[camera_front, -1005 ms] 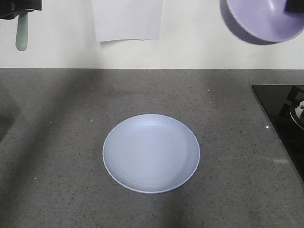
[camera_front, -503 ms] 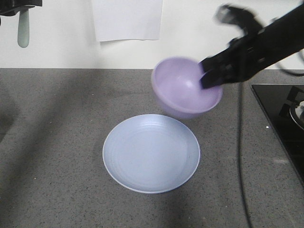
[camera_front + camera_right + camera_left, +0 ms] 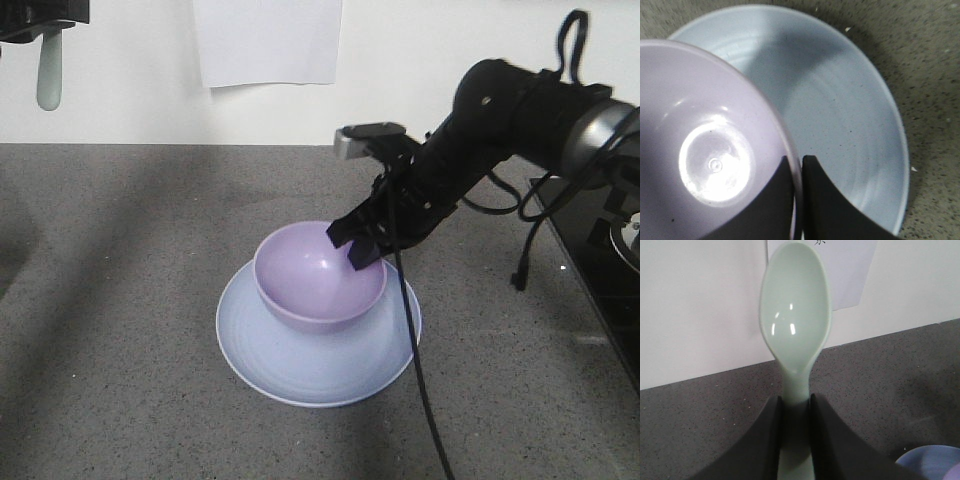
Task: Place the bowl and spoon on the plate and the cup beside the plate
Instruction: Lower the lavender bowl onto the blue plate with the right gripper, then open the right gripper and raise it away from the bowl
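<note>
Lavender bowl [image 3: 320, 278] held in the air above the rear part of the pale blue plate [image 3: 300, 375], mid-desk [image 3: 120, 300], grey and speckled. Right pincer [image 3: 358, 238] clamped on the bowl's far right rim, one finger inside, one outside. Left pincer [image 3: 796, 405] raised at upper left, gripping the mint-green spoon [image 3: 796, 315] by its handle, well apart from the plate.

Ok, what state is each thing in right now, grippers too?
plate: flat on counter, empty, bowl still held above it.
bowl: upright, rim pinched.
spoon: held in the air by its handle.
left gripper: shut on spoon.
right gripper: shut on bowl rim.
</note>
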Robot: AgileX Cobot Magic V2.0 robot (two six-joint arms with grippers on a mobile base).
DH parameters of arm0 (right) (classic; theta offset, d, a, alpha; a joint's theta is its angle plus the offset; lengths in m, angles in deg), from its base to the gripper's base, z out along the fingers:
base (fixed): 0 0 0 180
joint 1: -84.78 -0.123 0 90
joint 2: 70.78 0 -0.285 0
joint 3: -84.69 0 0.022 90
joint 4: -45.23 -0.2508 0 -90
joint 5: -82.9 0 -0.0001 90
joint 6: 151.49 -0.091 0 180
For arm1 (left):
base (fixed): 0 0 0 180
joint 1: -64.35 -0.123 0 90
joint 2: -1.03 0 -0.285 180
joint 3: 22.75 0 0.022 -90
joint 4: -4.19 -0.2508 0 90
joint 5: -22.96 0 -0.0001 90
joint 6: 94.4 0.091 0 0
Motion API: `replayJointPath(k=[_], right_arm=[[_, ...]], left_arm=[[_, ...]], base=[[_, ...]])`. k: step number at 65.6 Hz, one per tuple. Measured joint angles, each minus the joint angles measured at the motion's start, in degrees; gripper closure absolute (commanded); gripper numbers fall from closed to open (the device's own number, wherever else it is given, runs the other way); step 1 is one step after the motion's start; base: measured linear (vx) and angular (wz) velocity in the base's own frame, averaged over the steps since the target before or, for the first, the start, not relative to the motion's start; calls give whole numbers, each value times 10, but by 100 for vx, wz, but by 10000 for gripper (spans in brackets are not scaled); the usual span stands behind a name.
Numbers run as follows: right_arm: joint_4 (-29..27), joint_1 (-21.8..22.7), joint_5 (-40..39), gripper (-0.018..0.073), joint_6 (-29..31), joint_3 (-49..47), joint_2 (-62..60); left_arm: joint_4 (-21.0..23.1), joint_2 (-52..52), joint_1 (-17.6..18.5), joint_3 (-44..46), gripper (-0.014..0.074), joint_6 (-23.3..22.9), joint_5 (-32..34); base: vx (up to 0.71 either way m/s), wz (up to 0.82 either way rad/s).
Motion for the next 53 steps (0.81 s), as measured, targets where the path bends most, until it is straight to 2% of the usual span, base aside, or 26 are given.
replayJointPath(k=[20, 44, 53], right_arm=[[18, -15, 9, 512, 3, 0, 36], [21, -15, 3, 273, 4, 0, 36], [22, -15, 2, 225, 5, 0, 36]], left_arm=[[0, 0, 0, 0, 603, 0, 0], [1, 0, 0, 0, 603, 0, 1], [1, 0, 0, 0, 603, 0, 1]], base=[[0, 0], [0, 0], [0, 0]])
